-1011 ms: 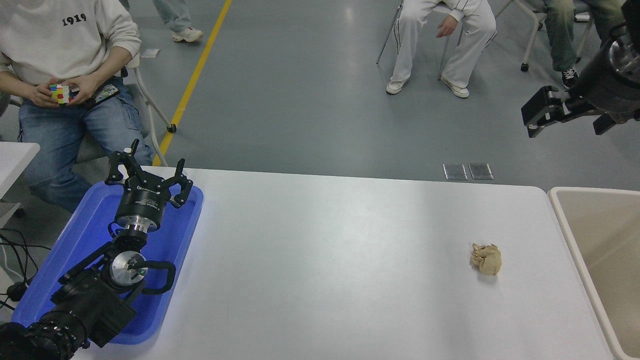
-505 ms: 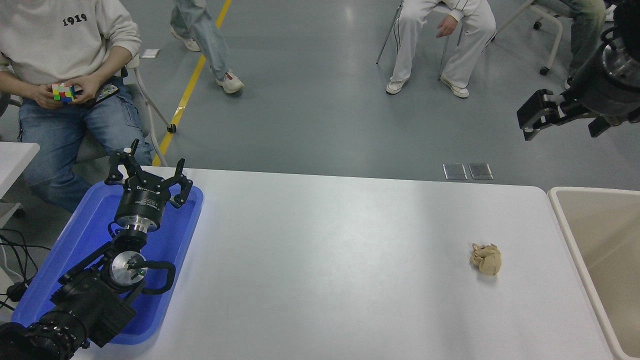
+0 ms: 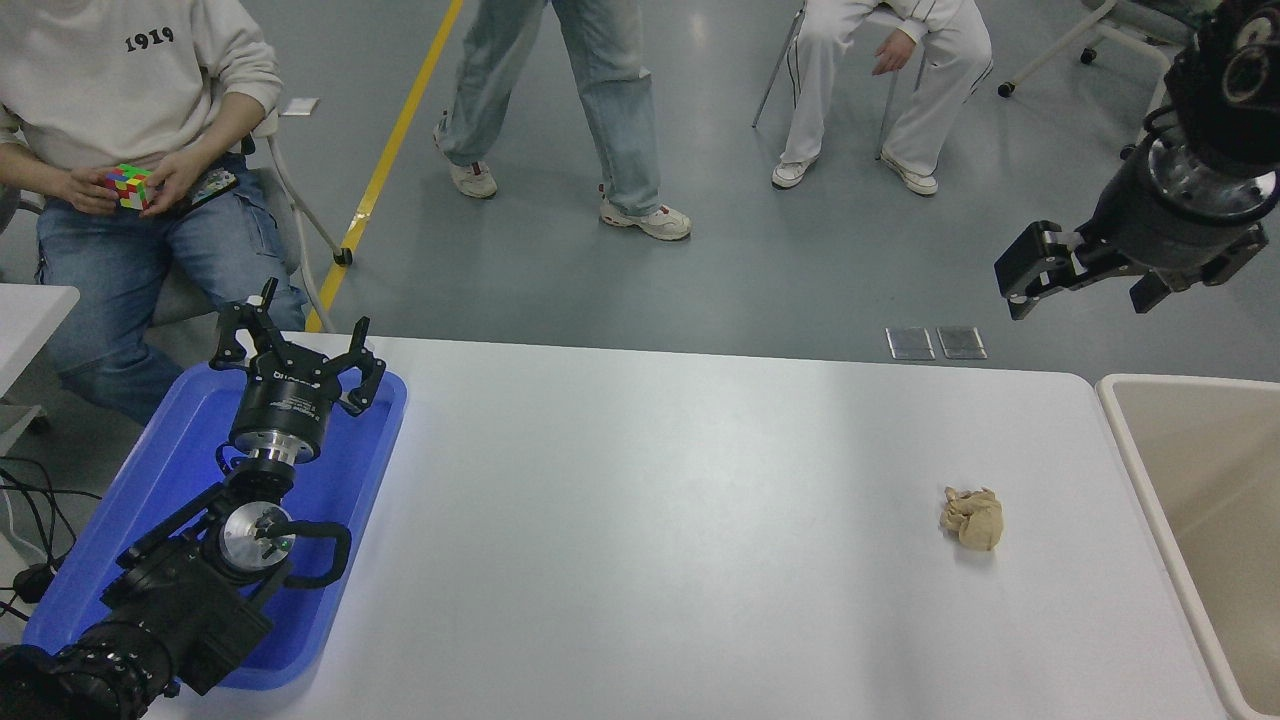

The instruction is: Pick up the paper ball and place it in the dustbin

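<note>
With the right gripper (image 3: 1085, 285) spread open at upper right, well above the paper ball (image 3: 971, 517), a skewed descent might nudge the light wad away.

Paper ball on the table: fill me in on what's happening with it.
Nothing is holding the paper ball yet. It lies on the white table, a little short of the beige dustbin at the table's right end. The right gripper hangs high above the far right corner, open and empty, well clear of the ball. The left gripper is parked open over the blue tray. People sit and walk beyond the table.
</note>
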{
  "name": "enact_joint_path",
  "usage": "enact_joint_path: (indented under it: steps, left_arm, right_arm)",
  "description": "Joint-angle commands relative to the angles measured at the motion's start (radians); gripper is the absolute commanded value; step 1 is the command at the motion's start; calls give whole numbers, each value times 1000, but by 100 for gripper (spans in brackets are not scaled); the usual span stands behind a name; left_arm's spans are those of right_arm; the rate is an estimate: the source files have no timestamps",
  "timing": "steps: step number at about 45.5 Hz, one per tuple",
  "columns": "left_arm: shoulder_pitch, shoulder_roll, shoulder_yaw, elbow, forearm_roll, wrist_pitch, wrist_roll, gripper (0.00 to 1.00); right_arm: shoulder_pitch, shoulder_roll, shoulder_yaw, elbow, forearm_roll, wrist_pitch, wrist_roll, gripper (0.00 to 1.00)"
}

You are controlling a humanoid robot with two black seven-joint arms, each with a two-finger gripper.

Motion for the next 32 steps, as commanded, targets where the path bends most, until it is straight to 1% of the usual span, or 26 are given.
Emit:
enact_joint_path:
  steps: [1, 5, 12, 32]
  left_arm:
    - [-2, -1, 0, 0, 0, 0, 0, 100]
    - [0, -1, 0, 0, 0, 0, 0, 100]
    - [0, 1, 0, 0, 0, 0, 0, 100]
    - [-2, 1, 1, 0, 0, 0, 0, 100]
  right_arm:
    - [-128, 7, 87, -9, 1, 0, 0, 100]
    - [-188, 7, 133, -12, -1, 0, 0, 100]
    - [-272, 6, 138, -12, -15, 0, 0, 100]
    - [-524, 6, 132, -49, -44, -448, 2, 100]
